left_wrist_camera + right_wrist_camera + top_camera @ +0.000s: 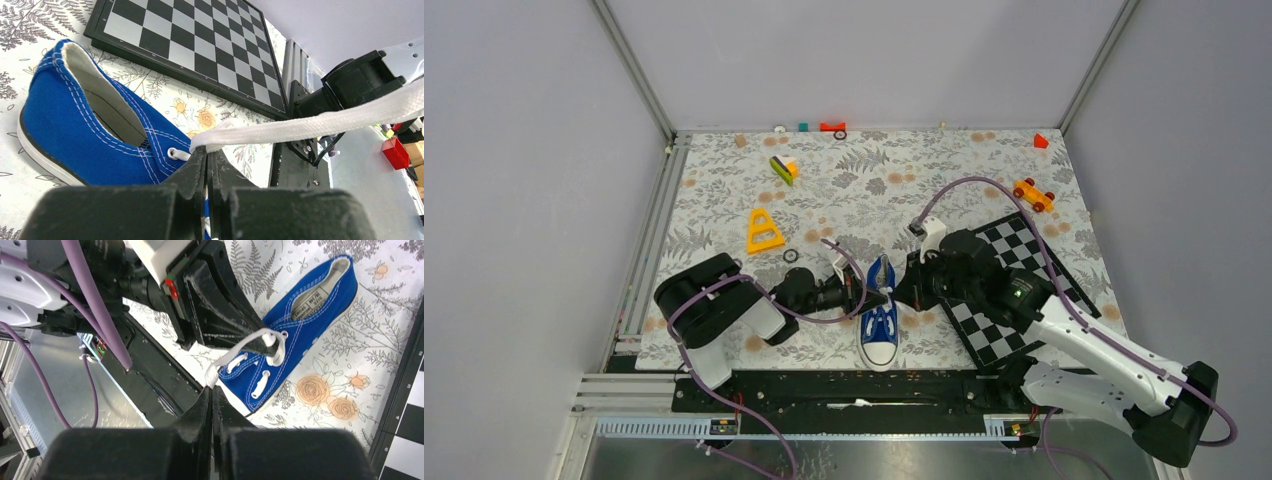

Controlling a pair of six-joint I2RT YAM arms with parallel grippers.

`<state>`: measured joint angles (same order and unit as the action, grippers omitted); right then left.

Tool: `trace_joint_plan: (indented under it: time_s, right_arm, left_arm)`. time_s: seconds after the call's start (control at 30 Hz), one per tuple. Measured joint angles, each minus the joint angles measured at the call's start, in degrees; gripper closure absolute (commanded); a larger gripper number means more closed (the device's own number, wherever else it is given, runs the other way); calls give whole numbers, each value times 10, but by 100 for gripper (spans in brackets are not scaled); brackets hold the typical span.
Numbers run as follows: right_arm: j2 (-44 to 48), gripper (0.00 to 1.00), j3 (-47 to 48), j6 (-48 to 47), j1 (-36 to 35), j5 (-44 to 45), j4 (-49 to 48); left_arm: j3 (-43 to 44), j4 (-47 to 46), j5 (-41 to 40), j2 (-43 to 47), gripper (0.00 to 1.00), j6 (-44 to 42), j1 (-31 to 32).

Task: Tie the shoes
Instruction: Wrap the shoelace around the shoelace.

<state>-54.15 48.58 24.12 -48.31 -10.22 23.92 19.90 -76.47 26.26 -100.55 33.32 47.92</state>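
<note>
One blue canvas sneaker point(880, 325), white rubber toe, lies lower centre on the floral tabletop point(984, 170). Left jaws and right jaws both clamp one flat, woven white lace point(300, 125).

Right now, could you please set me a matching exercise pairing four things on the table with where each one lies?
Things:
1. sneaker
2. chessboard
3. yellow triangle
4. orange toy car

Places:
A. far right
B. near edge, centre
C. left of centre
D. near right

Pairs: 1-B; 2-D; 3-C; 4-A
</note>
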Motion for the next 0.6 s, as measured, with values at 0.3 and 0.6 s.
trace_joint_plan:
  time_s: [0.3, 0.6]
  right_arm:
    - [16, 100, -54, 11, -8, -5, 16]
    - [5, 100, -90, 27, -12, -14, 18]
  left_arm:
    - [0, -4, 0, 0, 100, 2, -9]
    - [0, -8, 0, 0, 100, 11, -10]
